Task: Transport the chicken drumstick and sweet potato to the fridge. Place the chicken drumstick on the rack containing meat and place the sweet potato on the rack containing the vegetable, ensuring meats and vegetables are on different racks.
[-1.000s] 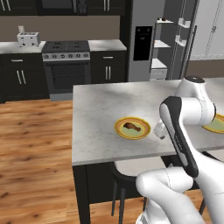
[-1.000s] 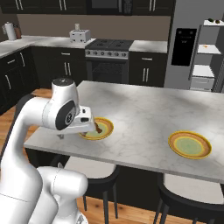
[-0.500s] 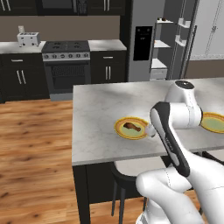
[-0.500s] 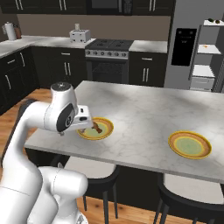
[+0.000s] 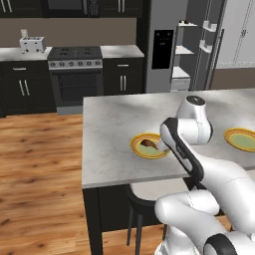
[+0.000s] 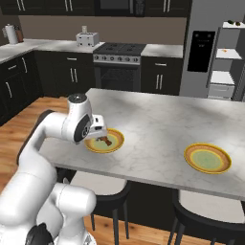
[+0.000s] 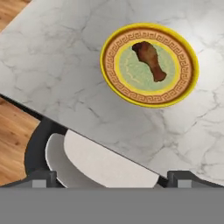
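Observation:
The chicken drumstick (image 7: 149, 59) lies on a yellow patterned plate (image 7: 113, 76) on the grey marble island, with its thin bone end towards the counter's front edge. From the side views the drumstick (image 6: 104, 140) (image 5: 147, 144) sits near the island's front edge. My gripper (image 7: 112, 178) hovers above the counter's edge, short of the plate. It is open, with nothing between its fingertips (image 7: 42, 177). The sweet potato is out of view. The fridge (image 6: 205, 48) stands at the back, its door open on white shelves (image 5: 181, 50).
A second yellow plate (image 6: 207, 158) with a bare green centre lies further right on the island. A dark stool with a white seat (image 7: 83, 164) stands under the counter's edge below my hand. A stove (image 5: 74, 74) and dark cabinets line the back wall.
My arm has swung in towards the drumstick's plate, its upper links now leaning over the plate's right side in the left base view. The jaws stay wide open. The drumstick has not moved.

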